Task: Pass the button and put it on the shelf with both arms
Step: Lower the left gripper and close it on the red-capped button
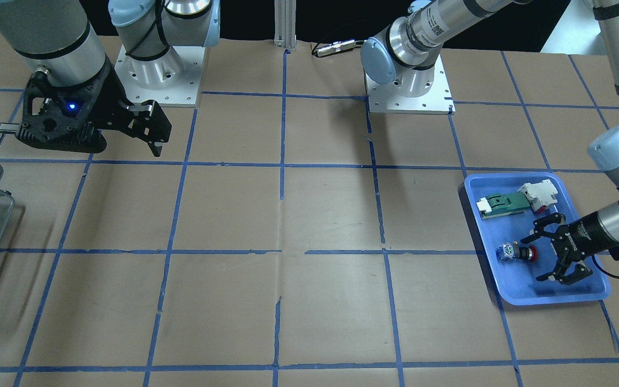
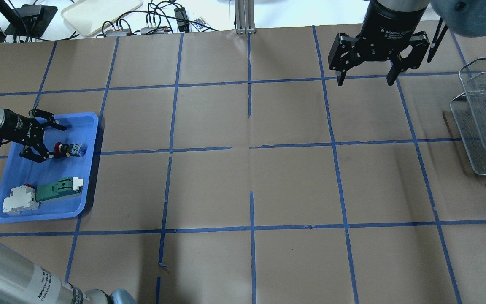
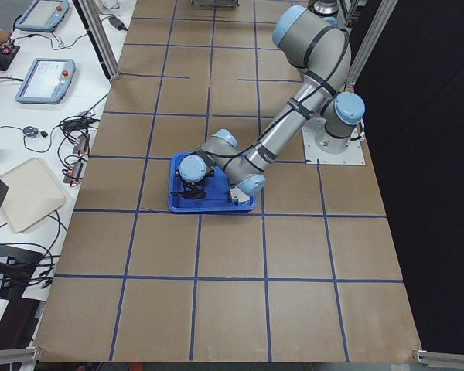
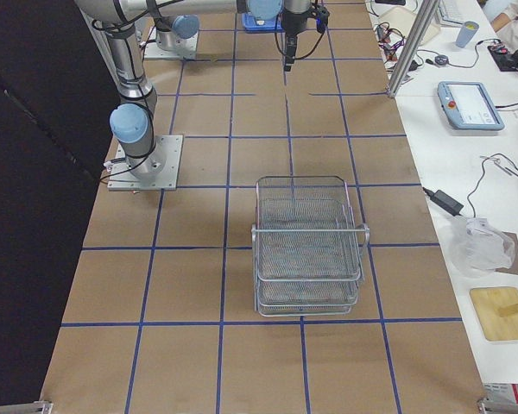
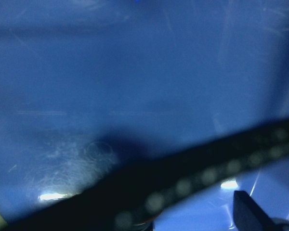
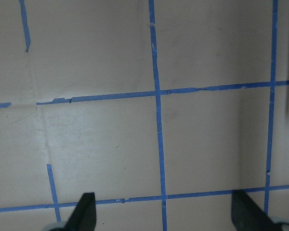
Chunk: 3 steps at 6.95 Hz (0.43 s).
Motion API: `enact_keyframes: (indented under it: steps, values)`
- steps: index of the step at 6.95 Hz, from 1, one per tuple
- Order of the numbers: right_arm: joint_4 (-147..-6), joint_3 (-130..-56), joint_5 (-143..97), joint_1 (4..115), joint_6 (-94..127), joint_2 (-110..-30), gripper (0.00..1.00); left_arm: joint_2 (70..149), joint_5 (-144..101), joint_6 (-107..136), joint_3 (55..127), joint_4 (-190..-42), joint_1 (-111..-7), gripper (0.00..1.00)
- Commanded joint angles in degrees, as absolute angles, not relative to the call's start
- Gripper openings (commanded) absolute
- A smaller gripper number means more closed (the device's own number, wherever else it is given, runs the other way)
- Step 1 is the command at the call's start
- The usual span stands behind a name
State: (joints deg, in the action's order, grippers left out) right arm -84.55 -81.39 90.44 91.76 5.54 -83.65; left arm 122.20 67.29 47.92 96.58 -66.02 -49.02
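Shelf [image 4: 306,259] whole in exterior right view

I see a blue tray [image 2: 17,177] at the left end of the brown-papered table [image 2: 293,185], which is gridded with blue tape [image 2: 209,230]. In the tray's near half lies a green module [image 2: 55,191], with a white block [image 2: 20,202] just beside it on the left. Past the far edge are cables [image 2: 158,21] and a white tray [image 2: 101,14].
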Motion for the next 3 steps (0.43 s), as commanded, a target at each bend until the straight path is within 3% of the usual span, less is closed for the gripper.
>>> enact_keyframes:
  steps: [1, 2, 3]
  values:
    - [-84.6, -81.4, 90.4, 91.8, 5.6, -83.5, 1.00, 122.3, 67.3, 47.9, 96.5, -66.6, -49.0, 0.47]
    - [-84.6, -81.5, 90.4, 91.8, 5.6, -83.5, 1.00, 122.2, 67.4, 47.9, 96.5, -67.1, -48.9, 0.19]
    - [-84.6, -81.5, 90.6, 91.8, 5.5, -83.5, 1.00, 122.0, 67.4, 47.9, 96.4, -68.9, -48.8, 0.00]
